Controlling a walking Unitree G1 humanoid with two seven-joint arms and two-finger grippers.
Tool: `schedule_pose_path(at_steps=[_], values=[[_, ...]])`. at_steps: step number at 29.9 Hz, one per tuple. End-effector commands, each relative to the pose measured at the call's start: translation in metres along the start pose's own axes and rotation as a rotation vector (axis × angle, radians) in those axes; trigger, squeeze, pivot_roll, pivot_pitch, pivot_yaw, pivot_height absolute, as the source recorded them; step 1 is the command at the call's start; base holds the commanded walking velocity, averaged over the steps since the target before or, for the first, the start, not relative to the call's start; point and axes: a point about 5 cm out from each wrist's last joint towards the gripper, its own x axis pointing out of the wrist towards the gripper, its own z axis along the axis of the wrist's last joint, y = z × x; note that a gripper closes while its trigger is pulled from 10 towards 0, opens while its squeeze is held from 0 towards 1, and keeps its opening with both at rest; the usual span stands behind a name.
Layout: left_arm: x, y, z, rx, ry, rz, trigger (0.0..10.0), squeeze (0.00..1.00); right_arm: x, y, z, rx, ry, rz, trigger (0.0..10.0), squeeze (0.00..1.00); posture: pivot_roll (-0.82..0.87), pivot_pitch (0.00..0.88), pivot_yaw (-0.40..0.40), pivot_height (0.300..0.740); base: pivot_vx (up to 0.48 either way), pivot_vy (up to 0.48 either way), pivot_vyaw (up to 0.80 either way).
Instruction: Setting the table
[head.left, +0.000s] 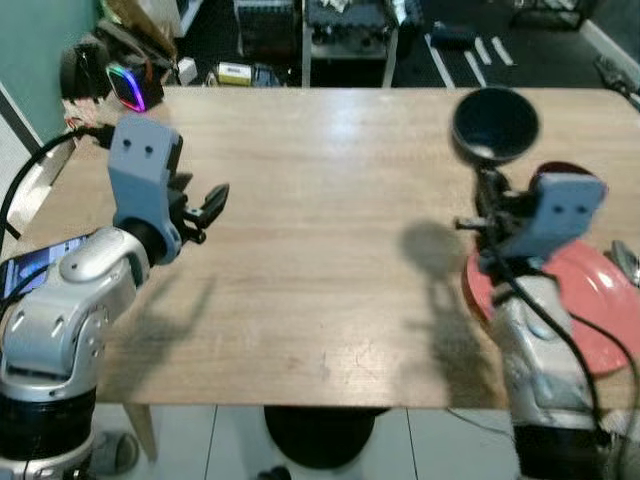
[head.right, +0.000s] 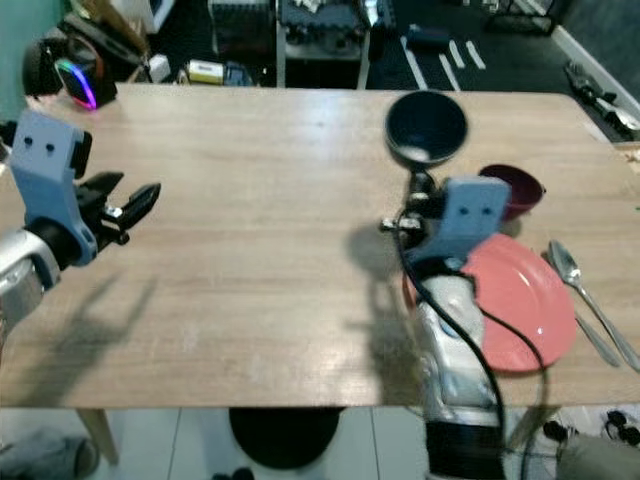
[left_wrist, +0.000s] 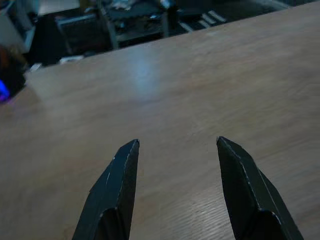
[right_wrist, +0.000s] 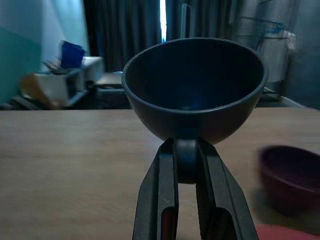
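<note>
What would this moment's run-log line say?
right gripper: shut on dark bowl, held above table | left gripper: open, empty | red plate, maroon bowl, spoon: on table

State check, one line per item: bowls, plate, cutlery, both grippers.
dark blue bowl: upright, held above the table by its rim
right gripper: shut on the dark blue bowl
left gripper: open, holding nothing, above bare table
maroon bowl: upright on the table, beyond the plate
red plate: flat on the table, nothing on it
spoon: lying on the table right of the plate
</note>
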Motion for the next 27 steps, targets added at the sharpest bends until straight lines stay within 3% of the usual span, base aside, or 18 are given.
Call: schedule_pose_path(at_steps=[1, 5, 13, 27], values=[[0.004, -0.002, -0.003, 0.008, 0.008, -0.017, 10.0, 0.00, -0.006, 0.002, 0.003, -0.007, 0.017, 0.035, 10.0, 0.00, 0.02, 0.035, 0.119, 0.740, 0.000, 0.000, 0.00], [0.013, -0.006, -0.007, -0.009, -0.004, -0.005, 10.0, 0.00, -0.014, 0.002, -0.007, 0.003, 0.080, 0.032, 10.0, 0.00, 0.00, 0.026, 0.119, 0.740, 0.000, 0.000, 0.00], [0.022, -0.013, -0.015, -0.039, -0.010, 0.005, 10.0, 0.00, -0.008, 0.006, -0.013, 0.060, 0.110, -0.007, 10.0, 0.00, 0.00, 0.011, 0.112, 0.740, 0.000, 0.000, 0.00], [0.028, -0.015, -0.019, -0.047, -0.021, 0.003, 10.0, 0.00, -0.010, 0.005, -0.018, 0.067, 0.141, -0.016, 10.0, 0.00, 0.00, 0.011, 0.120, 0.740, 0.000, 0.000, -0.77]])
